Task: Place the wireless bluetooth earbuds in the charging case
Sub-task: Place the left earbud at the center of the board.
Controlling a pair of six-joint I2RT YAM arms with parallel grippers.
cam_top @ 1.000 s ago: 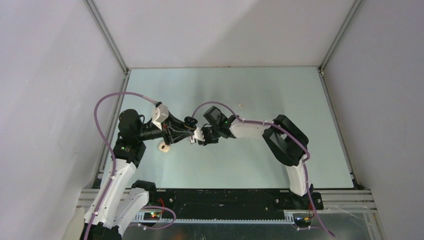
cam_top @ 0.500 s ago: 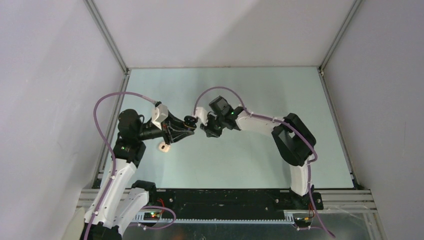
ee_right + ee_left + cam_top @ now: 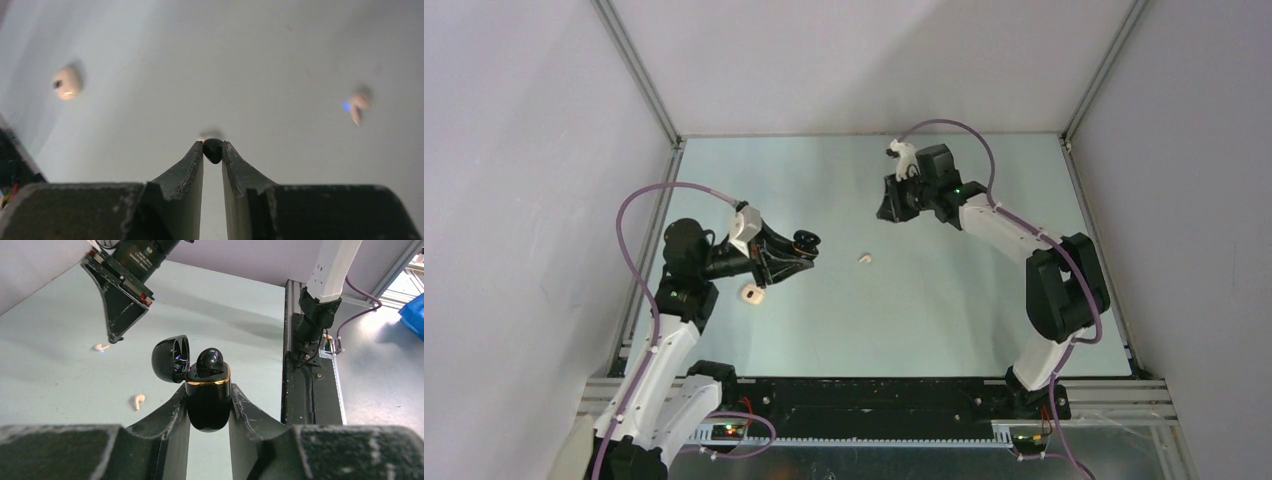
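Glossy black earbud [image 3: 210, 360] in open black, gold-rimmed case [image 3: 207, 407]

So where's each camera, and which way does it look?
Top: above and behind, looking down on the table; left arm and right arm show.
Left wrist: on the left arm, looking across the table at the right gripper; the left gripper clamps the black case.
Right wrist: on the right arm, looking down at the table; its fingers pinch a black earbud.
Shared by top and left wrist: the black case.
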